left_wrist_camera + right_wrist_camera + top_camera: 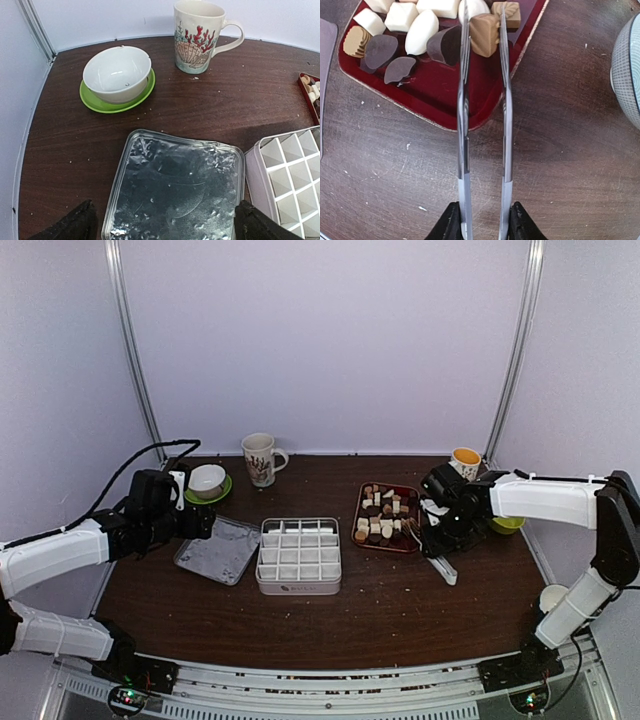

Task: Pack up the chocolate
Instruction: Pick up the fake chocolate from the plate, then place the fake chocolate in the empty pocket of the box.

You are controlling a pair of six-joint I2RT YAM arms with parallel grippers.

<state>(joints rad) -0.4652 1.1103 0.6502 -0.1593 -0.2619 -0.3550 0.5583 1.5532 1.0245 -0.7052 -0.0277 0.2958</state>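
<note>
The chocolate (385, 515) lies as several dark, tan and white pieces on a red tray (358, 512). My right gripper (484, 227) is shut on white-handled metal tongs (463, 125), pressing both arms together. The tong tips pinch a tan chocolate cube (482, 34) over the tray's near corner (445, 95). In the top view that gripper (432, 530) sits just right of the tray. The white divided box (298, 555) stands at table centre with its cells showing no pieces. My left gripper (162, 225) hangs open over a clear plastic lid (175, 185), with nothing between its fingers.
A white bowl on a green saucer (116, 74) and a coral-print mug (197, 35) stand at the back left. An orange-filled cup (465, 460) and a green dish (508, 525) are at the back right. A patterned bowl (627, 70) sits close beside the tongs.
</note>
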